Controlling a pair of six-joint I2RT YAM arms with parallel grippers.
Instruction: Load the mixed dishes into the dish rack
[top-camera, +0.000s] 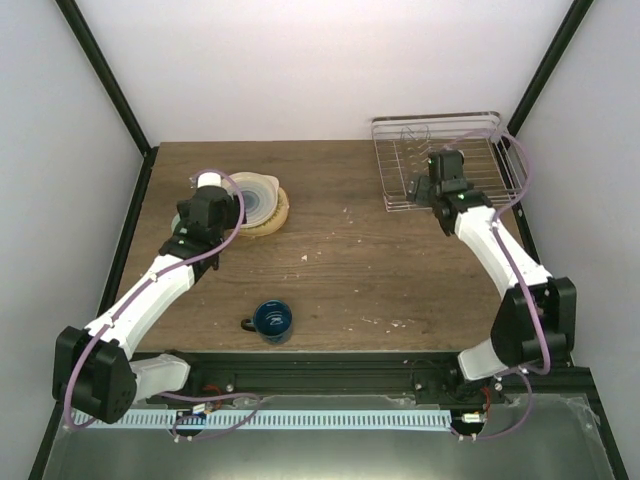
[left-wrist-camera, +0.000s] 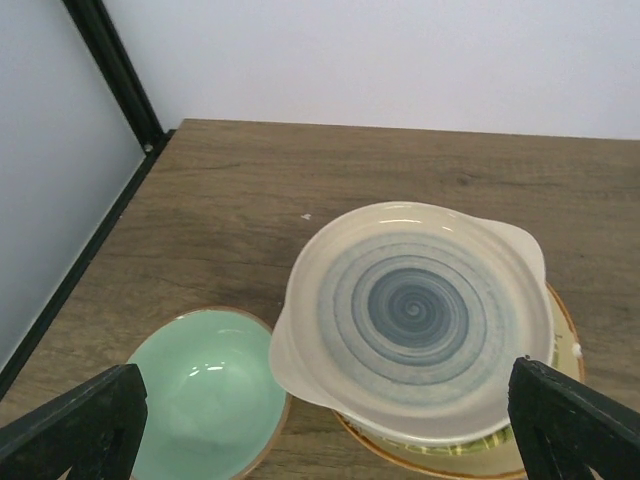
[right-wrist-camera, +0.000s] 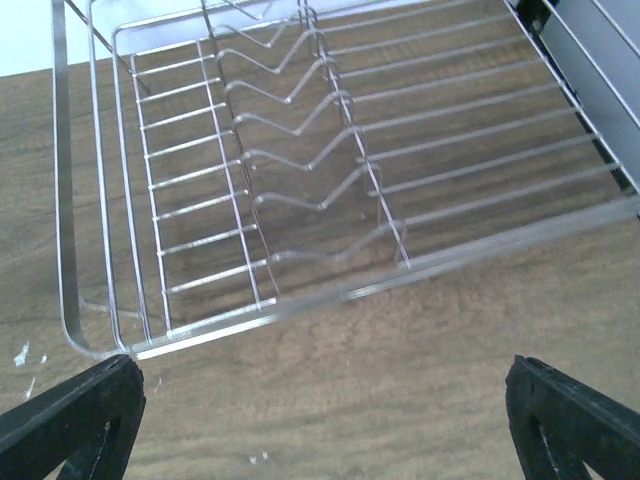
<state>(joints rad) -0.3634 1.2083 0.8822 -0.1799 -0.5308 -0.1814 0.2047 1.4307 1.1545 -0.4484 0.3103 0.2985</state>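
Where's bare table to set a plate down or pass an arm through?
Widest free patch: mid-table between the plate stack and the dish rack. Also open: the near strip from the mug rightward to the right arm. Crowded: far-left corner, plate stack beside mint bowl.

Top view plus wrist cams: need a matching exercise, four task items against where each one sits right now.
Column A
1. dark blue mug
2. dish rack
3. mint bowl
4. cream plate with teal rings

Column B
a. on top of the plate stack
b. far right corner of the table
c. near edge, left of centre, standing alone
d. on the wood, just left of the stack

Pairs: 1-c, 2-b, 3-d, 4-a
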